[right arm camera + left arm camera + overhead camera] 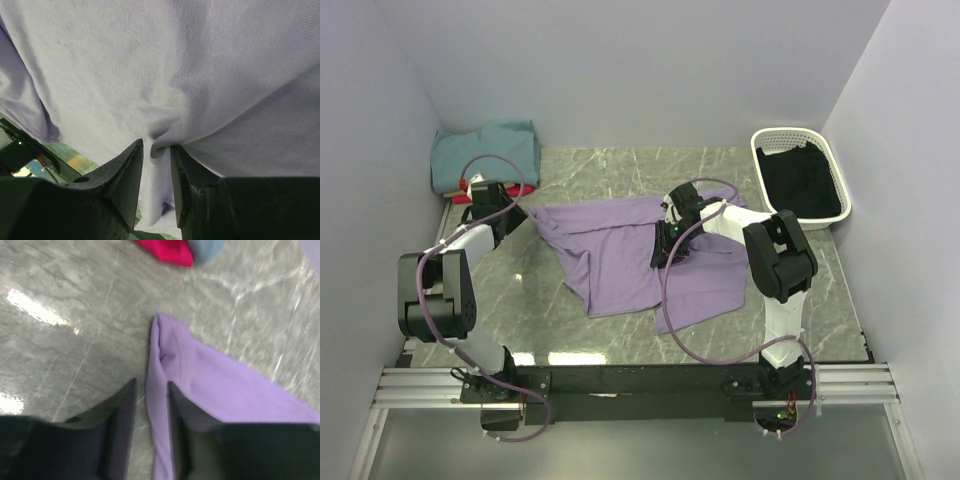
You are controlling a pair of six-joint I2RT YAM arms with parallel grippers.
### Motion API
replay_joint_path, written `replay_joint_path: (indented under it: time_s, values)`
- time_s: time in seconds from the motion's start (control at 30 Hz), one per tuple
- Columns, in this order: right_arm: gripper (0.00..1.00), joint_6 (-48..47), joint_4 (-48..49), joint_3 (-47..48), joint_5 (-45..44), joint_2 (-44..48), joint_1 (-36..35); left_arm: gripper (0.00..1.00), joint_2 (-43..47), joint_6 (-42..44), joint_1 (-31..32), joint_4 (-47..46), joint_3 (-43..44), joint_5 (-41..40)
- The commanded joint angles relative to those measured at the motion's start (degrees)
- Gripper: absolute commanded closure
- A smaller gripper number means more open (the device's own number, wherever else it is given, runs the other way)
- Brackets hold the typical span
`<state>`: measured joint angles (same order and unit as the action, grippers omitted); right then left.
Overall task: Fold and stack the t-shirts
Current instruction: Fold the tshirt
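Cloth is clenched on one side only: the left fingers (173, 405) are open above a folded corner of the lavender t-shirt (620, 262), the right fingers (133, 165) closed on a bunched crease near its middle. The shirt is spread, rumpled, on the desk (620, 168).

Lavender t-shirt (620, 255) was soft matt cloth, fine weave visible up close, rumpled into small creases where the jaws of the right gripper (156, 146) pinched it. Table (610, 170) had a grey-green marble-look top, smooth & glossy w/ bright glare patches. Teal t-shirt (490, 150) & red t-shirt (167, 251) were matt cloth too. Basket (788, 138) was white plastic w/ perforated lattice walls; the dark cloth (800, 185) inside was matt black. Jaws of the left gripper (151, 385) looked like smooth matt black plastic, open above lavender fabric. Rails (420, 385) at near edge were bare silver metal.
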<state>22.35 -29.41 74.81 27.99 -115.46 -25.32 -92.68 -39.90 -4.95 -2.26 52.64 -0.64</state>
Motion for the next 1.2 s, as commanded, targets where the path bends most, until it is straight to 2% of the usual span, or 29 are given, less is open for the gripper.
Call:
replay_joint_path:
  time_s: [0.0, 0.03, 0.13, 0.47, 0.67, 0.77, 0.9, 0.97, 1.0, 1.17]
  values:
    - [0.62, -3.9, 0.6, -4.5, -16.7, -5.7, 0.8, 0.47, 2.5, -0.6, 0.1, -2.4, -2.6, 4.5]
    - [0.62, -3.9, 0.5, -4.5, -16.5, -5.8, 0.9, 0.41, 2.6, -0.9, 0.1, -2.7, -3.2, 5.0]
    - [0.62, -4.1, 0.6, -4.5, -16.4, -5.7, 0.8, 0.30, 2.2, -2.1, 0.1, -4.6, -4.7, 7.2]
    - [0.62, -4.2, 0.7, -4.7, -16.3, -5.6, 0.9, 0.35, -2.5, -6.9, 0.1, -13.6, -9.5, 12.0]
    - [0.62, -4.2, 0.7, -4.8, -16.4, -5.6, 0.8, 0.47, -4.4, -9.6, 0.4, -17.9, -11.1, 12.9]
    - [0.62, -4.2, 0.7, -4.6, -16.4, -5.7, 0.8, 0.60, -4.8, -10.1, 0.5, -18.7, -11.5, 12.6]
    - [0.62, -4.2, 0.6, -4.5, -16.5, -5.7, 0.9, 0.89, -5.0, -10.3, 0.5, -18.4, -11.2, 11.9]
    - [0.62, -3.9, 0.6, -4.7, -16.8, -5.7, 0.8, 0.92, -5.1, -9.6, 0.5, -17.6, -10.3, 11.5]
    - [0.62, -3.8, 0.4, -4.8, -17.0, -5.7, 0.9, 0.99, -5.1, -9.2, 0.6, -16.4, -9.8, 11.4]
    - [0.62, -3.0, 0.0, -5.0, -18.5, -6.1, 0.9, 0.99, -4.4, -4.5, 0.4, -11.0, -5.3, 9.6]
